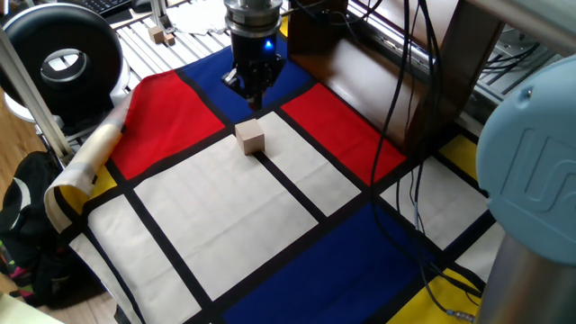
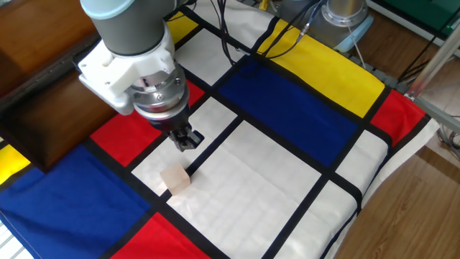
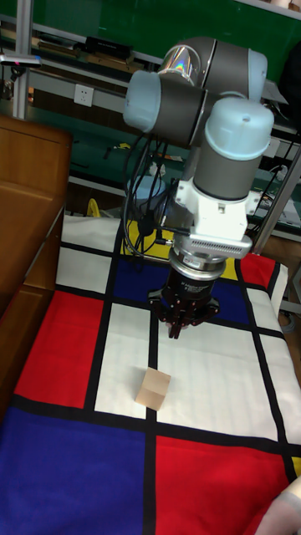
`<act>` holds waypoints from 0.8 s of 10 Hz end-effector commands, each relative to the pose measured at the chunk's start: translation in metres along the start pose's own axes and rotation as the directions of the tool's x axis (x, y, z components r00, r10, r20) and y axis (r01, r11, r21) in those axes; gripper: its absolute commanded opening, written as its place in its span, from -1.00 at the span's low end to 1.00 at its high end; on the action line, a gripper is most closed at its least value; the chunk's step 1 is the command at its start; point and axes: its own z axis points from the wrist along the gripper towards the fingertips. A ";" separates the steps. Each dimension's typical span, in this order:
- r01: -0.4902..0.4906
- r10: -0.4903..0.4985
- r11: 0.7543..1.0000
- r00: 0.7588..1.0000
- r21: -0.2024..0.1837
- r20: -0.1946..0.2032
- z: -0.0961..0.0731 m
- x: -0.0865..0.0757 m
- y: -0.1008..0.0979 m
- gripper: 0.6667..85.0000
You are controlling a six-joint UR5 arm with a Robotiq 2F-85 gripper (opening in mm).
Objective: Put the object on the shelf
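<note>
The object, a pale wooden cube, rests on a black line of the coloured cloth, also seen in the other fixed view and the tall view. My gripper hangs a little above and behind the cube, not touching it. Its fingers point down and look pressed together with nothing between them, as the tall view also shows. The dark brown shelf stands along the cloth's edge beside the arm, at the left of the tall view.
Black cables hang over the shelf side. A rolled cloth edge, a black round device and a dark bag lie to the left. Tiny wooden blocks sit on a silver slatted frame behind.
</note>
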 end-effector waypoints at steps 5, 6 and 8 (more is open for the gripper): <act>0.037 -0.037 0.999 0.999 0.029 0.004 -0.015 0.001 0.007 -0.75; 0.040 -0.040 0.999 0.999 0.030 0.000 -0.014 0.001 0.008 -0.75; 0.049 -0.049 0.998 0.999 0.033 -0.009 -0.012 0.002 0.010 -0.76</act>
